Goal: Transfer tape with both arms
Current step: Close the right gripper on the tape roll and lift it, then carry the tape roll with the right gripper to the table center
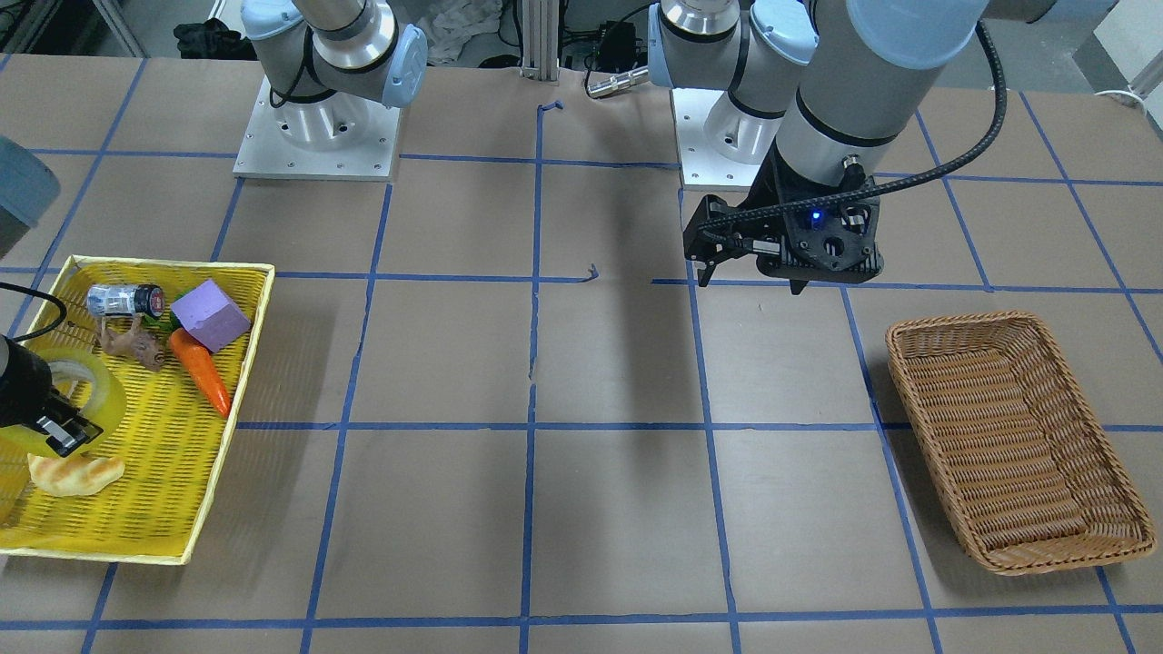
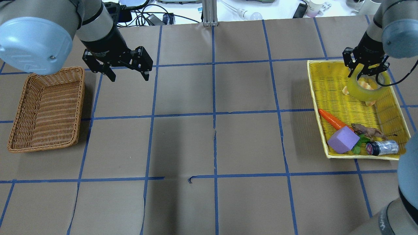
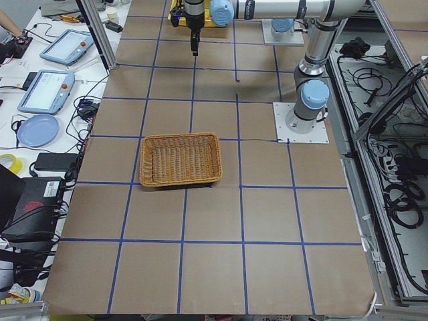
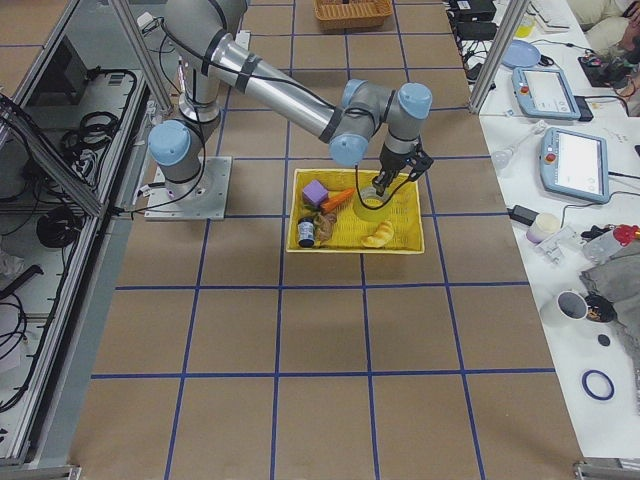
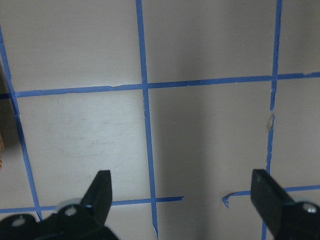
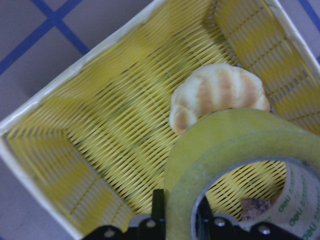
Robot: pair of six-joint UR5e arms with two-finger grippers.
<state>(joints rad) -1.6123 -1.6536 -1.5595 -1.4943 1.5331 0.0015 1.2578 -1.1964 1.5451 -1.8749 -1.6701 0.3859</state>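
A yellow woven tray [image 2: 316, 98] holds a toy croissant [image 1: 77, 474], carrot [image 2: 330, 118], purple block [image 2: 343, 139], bottle [image 2: 382, 148] and brown figurine [image 2: 365, 131]; the wicker basket [image 2: 49, 107] sits well apart. The right gripper [image 6: 178, 215], pointing down, pinches the wall of a ring of translucent yellow tape [image 2: 365, 90] over the tray, above the croissant. The left gripper [image 2: 129, 77] hangs spread wide near the basket.

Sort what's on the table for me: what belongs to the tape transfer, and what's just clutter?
Job: tape, held by the right gripper; left gripper, open; wicker basket, probably the destination.

Clutter: toy croissant, carrot, purple block, brown figurine, small jar, all in the yellow tray.
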